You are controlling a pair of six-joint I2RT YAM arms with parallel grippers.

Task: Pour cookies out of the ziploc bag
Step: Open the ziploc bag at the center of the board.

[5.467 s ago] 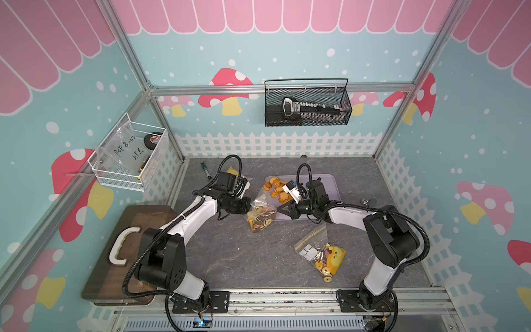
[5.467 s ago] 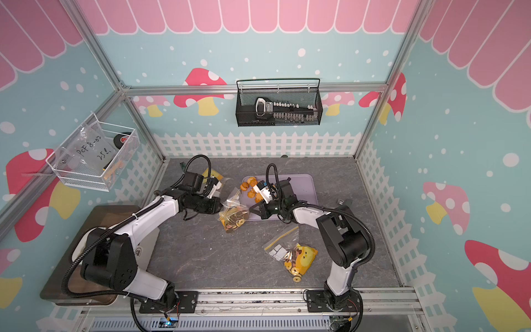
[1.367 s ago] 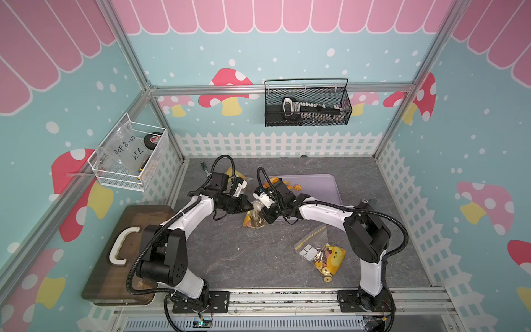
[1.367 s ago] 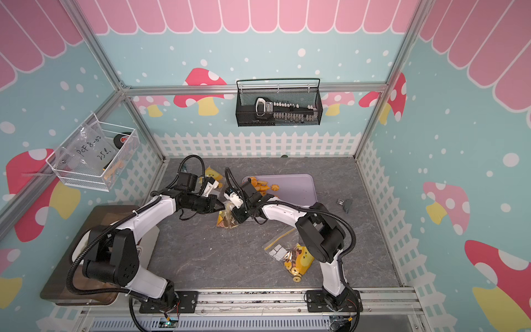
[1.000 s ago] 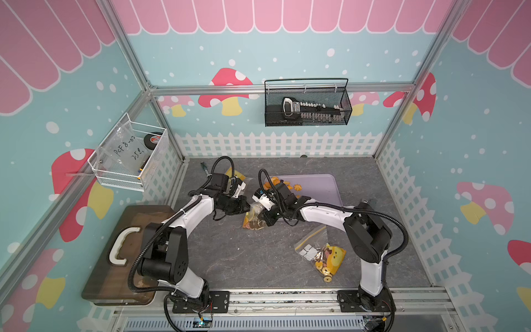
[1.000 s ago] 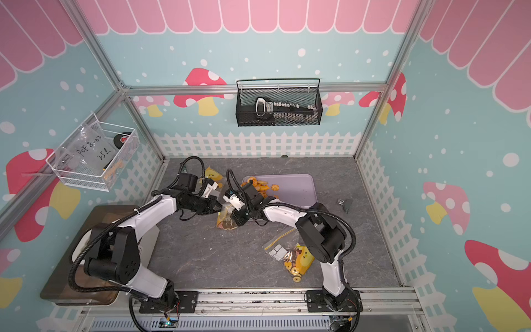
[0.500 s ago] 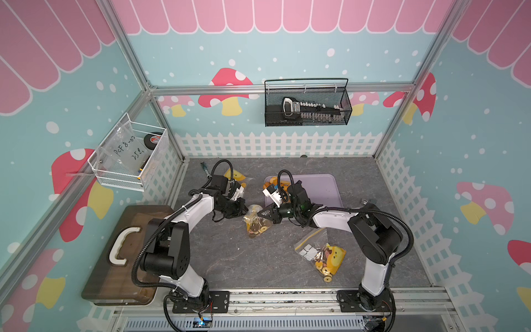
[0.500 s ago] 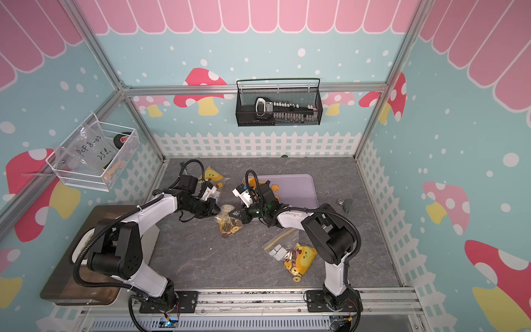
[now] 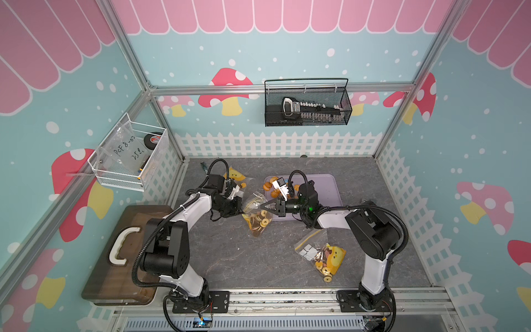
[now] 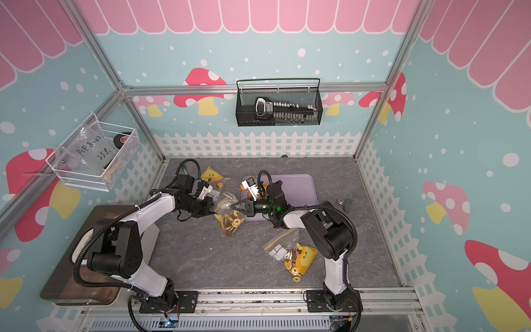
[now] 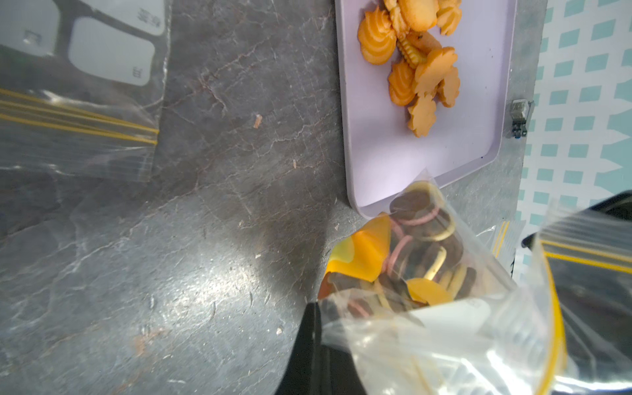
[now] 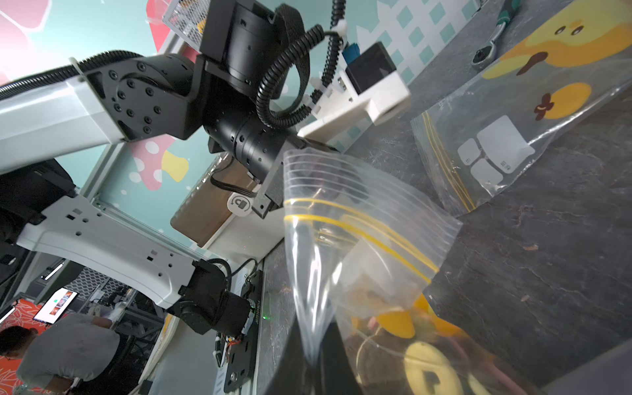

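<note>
Clear-plastic ziploc bag (image 9: 256,211), just beside lilac tray (image 9: 327,186), pinched between left gripper (image 9: 240,210) and right gripper (image 9: 265,206), both clamped on film. Holds ring cookies (image 9: 261,222), unpoured; orange cookies (image 11: 420,71) already on tray.

Table (image 9: 230,258): dark grey, stone-look top.
Tray (image 9: 327,184): lilac, flat on the table toward the back.
Ziploc bag (image 9: 257,222): at the tray's near-left corner, lower end seemingly resting on the table.
Duck-print bag (image 9: 237,176): flat, left of the tray.
Ratchet (image 9: 204,166): farther left of the tray, beyond that bag.
Second filled bag (image 9: 316,250): in front of the tray, well apart.
Metal clip (image 10: 344,203): right of the tray.
</note>
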